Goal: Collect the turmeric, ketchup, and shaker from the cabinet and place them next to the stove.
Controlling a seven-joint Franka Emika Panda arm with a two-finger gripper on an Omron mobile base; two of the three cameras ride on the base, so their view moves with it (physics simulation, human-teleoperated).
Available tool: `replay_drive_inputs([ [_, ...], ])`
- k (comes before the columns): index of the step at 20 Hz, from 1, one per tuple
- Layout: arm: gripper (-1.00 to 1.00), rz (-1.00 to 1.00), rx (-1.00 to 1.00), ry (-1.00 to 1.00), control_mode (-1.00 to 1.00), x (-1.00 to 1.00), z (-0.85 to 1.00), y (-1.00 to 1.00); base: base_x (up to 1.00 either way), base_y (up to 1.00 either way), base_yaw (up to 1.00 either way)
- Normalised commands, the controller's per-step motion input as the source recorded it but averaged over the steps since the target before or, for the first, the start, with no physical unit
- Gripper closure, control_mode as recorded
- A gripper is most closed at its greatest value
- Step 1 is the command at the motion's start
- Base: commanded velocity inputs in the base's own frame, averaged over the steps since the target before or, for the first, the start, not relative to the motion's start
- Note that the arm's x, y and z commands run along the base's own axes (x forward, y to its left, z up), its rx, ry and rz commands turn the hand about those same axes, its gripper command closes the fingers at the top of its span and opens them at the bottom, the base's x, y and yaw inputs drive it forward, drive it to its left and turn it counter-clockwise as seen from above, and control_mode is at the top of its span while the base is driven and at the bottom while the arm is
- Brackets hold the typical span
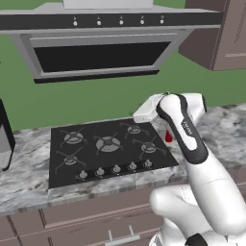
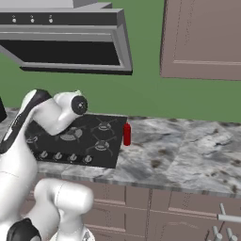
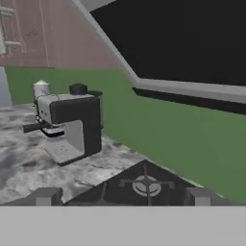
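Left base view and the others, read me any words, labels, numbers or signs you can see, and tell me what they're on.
No text can be read in these pictures.
Robot arm: small marking on its dark link, too small to read.
Ketchup: no label visible.
Stove knobs: no markings legible.
Coffee machine: no lettering visible.

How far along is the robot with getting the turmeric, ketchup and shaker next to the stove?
Done: the ketchup stands on the counter right beside the stove. In hand: nothing; the gripper is open and empty above the cooktop. Left: no turmeric or shaker stands by the stove, so those two look still to fetch.
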Motion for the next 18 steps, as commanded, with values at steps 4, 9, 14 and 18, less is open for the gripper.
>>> replay_drive_inputs([
  [4,-1.00,-0.19,-0.14,0.21,-1.00,-0.57,0.12,0.61,0.00,0.00,0.00],
  [9,-1.00,-0.21,-0.13,0.11,-1.00,-0.79,0.04,0.03,0.00,0.00,0.00],
  [14,-1.00,-0.24,-0.11,0.07,-1.00,-0.77,0.01,-0.12,0.00,0.00,0.00],
  [18,-1.00,-0.28,-0.13,0.06,-1.00,-0.73,0.00,-0.26,0.00,0.00,0.00],
])
